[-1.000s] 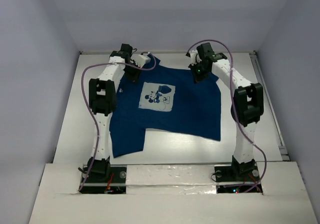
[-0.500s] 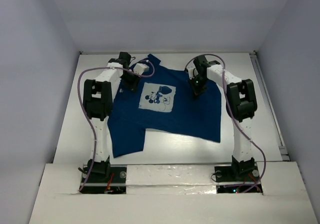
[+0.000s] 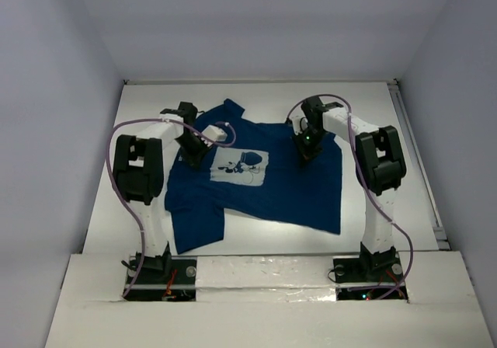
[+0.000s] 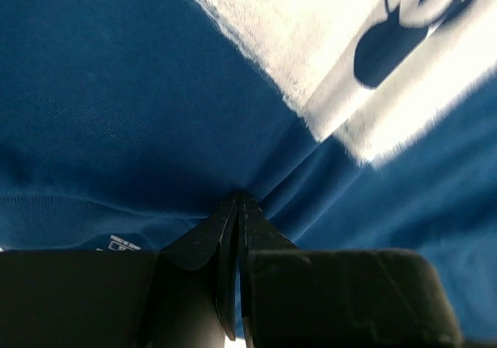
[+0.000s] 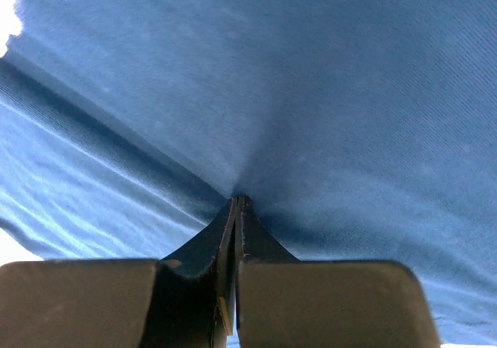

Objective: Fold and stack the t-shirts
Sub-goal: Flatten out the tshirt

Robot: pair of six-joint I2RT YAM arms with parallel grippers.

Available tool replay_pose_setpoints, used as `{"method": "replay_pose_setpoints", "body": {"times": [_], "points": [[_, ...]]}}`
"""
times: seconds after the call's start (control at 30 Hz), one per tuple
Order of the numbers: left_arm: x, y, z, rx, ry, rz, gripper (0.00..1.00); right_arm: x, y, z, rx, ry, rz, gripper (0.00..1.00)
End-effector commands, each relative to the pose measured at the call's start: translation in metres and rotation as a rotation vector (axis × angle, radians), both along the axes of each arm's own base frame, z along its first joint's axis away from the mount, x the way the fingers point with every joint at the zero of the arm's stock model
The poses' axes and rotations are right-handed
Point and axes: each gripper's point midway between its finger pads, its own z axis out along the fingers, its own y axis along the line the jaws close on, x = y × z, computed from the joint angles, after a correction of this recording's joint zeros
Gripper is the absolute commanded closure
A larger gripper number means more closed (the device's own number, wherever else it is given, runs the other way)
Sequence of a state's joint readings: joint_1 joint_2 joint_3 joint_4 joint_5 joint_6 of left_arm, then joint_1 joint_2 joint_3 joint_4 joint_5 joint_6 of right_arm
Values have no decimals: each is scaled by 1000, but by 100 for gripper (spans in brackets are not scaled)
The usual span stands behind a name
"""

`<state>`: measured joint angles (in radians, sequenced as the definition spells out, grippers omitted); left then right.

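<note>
**White table, blue shirt pinched by both arms**

White table [image 3: 373,99] fills the floor of a box with pale grey walls, and the two arms stand at its near edge. On the middle of the table lies the dark blue t-shirt [image 3: 264,189], spread out but not flat. Its white print [image 3: 239,167] faces up and is a little left of the centre. One sleeve [image 3: 230,109] points to the far side, and the other [image 3: 194,231] reaches toward the base of the left arm.

The left gripper [image 3: 190,151] is on the far left part of the shirt, just beside the print. In the left wrist view its two fingers are pressed together with a fold of blue cloth between them, and the cloth runs away from the tips in tight creases. The right gripper [image 3: 305,147] is on the far right part of the shirt. Its fingers are pressed together on the fabric in the same way, and the cloth gathers to a point at the tips. A purple cable [image 3: 116,134] loops beside the left arm.
</note>
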<state>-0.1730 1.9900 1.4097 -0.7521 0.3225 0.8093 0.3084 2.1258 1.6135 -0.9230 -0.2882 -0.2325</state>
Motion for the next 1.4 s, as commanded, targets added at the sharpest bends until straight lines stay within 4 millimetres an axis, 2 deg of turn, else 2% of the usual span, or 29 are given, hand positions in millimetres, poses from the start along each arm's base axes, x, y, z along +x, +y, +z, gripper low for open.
{"method": "replay_pose_setpoints", "body": {"times": [0.0,0.07,0.17,0.23,0.27,0.3,0.37,0.4,0.47,0.5,0.57,0.6,0.63,0.67,0.7,0.73,0.77,0.8,0.83,0.87,0.9,0.93,0.97,1.1,1.37], "points": [[-80,50,-18,147,266,-80,100,-27,-8,-4,-51,60,32,100],[-86,54,-10,139,278,-91,100,-32,-10,-6,-52,73,37,100],[-83,48,9,50,275,-126,100,-38,-9,-5,-59,78,55,100],[-38,27,43,-70,127,-123,100,-36,-13,-1,-78,60,56,100],[-38,30,42,-71,131,-99,100,-35,-14,-1,-87,54,55,100],[-10,19,65,-128,40,-90,100,-33,-15,1,-93,43,52,100],[18,9,81,-190,-16,-34,100,-31,-16,2,-103,38,51,100],[42,4,101,-235,-93,-14,100,-31,-16,2,-102,41,53,100],[72,-4,108,-274,-141,52,100,-31,-16,2,-98,41,55,100],[92,-5,122,-282,-206,78,100,-30,-15,3,-94,35,55,100],[125,-7,121,-297,-280,128,100,-31,-14,3,-89,38,58,100],[140,-9,132,-316,-312,162,100,-31,-13,3,-86,39,59,100],[150,-11,118,-322,-292,172,100,-30,-13,3,-83,38,59,100],[149,-19,111,-331,-251,168,99,-30,-12,3,-78,38,59,100],[162,-25,129,-366,-291,141,92,-30,-11,4,-74,37,61,100],[163,-34,100,-367,-216,127,86,-29,-10,5,-69,36,61,100],[157,-34,91,-364,-159,131,83,-29,-9,6,-63,31,60,100],[162,-45,93,-358,-174,105,82,-28,-8,7,-56,29,61,100],[163,-43,74,-337,-145,121,82,-28,-6,10,-45,24,63,100],[170,-47,69,-325,-171,118,79,-29,-4,12,-33,25,68,100],[168,-43,54,-296,-155,134,78,-29,-4,12,-27,23,69,100],[172,-42,50,-297,-178,147,74,-29,-2,14,-15,19,70,100],[178,-43,56,-305,-205,151,73,-28,-1,15,-10,17,71,100],[177,-52,53,-327,-192,155,63,-30,3,14,11,24,72,100],[191,-47,58,-308,-264,179,60,-35,7,17,29,14,90,100]]}}
